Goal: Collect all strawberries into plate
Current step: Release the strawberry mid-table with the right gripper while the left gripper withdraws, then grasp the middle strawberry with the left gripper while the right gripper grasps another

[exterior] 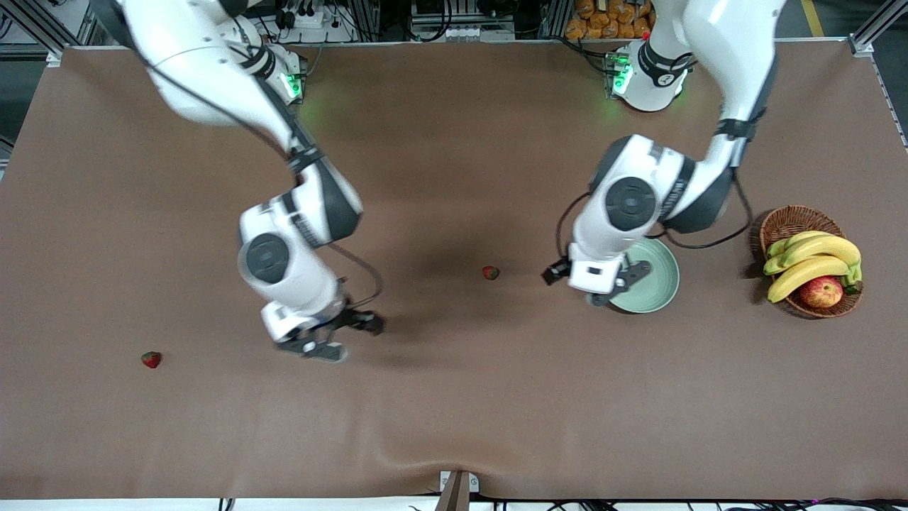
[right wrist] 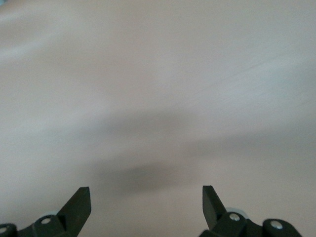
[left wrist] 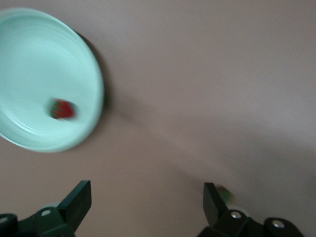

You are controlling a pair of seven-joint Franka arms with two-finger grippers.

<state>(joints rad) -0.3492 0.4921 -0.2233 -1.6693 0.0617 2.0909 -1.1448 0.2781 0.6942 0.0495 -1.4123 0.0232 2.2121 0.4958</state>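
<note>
The left gripper (left wrist: pixel 147 200) hangs with its jaws spread and nothing between them, over the worktop (exterior: pixel 454 397) just beside the plate's (exterior: pixel 660 287) rim. One strawberry (left wrist: pixel 62 109) lies in the plate. The right gripper (right wrist: pixel 146 200) also has its jaws spread and empty, over bare worktop. A second strawberry (exterior: pixel 490 272) sits between the two grippers, and a third strawberry (exterior: pixel 151 360) lies toward the right arm's end. A basket (exterior: pixel 794 220) of fruit stands at the left arm's end.
</note>
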